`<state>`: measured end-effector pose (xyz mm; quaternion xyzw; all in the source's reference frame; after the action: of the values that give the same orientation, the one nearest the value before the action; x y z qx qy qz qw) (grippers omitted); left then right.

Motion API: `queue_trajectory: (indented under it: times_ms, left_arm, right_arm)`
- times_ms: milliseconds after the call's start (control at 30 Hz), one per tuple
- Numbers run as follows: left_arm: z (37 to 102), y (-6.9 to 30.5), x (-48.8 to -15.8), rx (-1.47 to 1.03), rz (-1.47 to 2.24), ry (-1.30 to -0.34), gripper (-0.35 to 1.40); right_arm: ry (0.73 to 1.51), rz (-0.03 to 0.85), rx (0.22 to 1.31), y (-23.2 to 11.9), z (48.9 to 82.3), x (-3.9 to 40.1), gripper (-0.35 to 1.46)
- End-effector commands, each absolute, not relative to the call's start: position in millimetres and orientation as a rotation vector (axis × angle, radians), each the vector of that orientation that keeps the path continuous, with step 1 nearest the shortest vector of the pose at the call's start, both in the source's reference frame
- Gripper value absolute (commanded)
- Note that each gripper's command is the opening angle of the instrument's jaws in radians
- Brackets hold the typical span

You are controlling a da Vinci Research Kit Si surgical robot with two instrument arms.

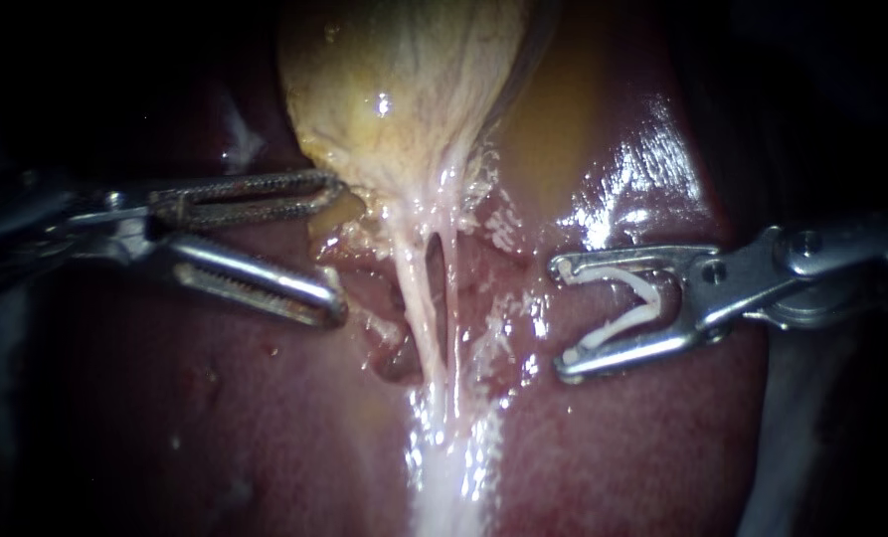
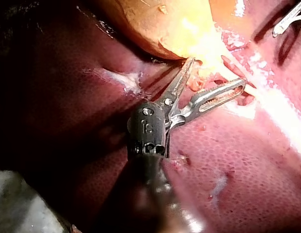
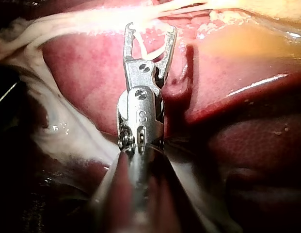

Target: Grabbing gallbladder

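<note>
Gallbladder [image 1: 404,89] on liver [image 1: 642,438]; left instrument [image 1: 339,249] beside it; clip [image 1: 647,293] between right instrument [image 1: 561,318] jaws.

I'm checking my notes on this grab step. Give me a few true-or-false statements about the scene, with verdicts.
1. The left instrument has open jaws. True.
2. It already grips the gallbladder. False: nothing is gripped between its jaws.
3. The right instrument holds a white clip in its jaws. True.
4. The right instrument touches the gallbladder. False: it sits apart from it, over the liver.
</note>
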<state>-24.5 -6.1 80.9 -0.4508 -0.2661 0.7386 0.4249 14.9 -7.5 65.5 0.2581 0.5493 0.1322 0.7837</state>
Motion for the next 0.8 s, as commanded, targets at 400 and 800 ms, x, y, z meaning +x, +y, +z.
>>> queue_trajectory:
  times_ms: [400,800]
  left_arm:
    - [81.9,-4.3,-26.8,-1.087,1.826,-0.676,0.56]
    - [82.3,-2.9,-27.5,-1.060,1.781,-0.697,0.31]
  right_arm:
    - [1.186,0.285,0.557,-7.6,65.4,14.9,0.49]
    - [1.185,0.285,0.557,-7.6,65.4,15.0,0.49]
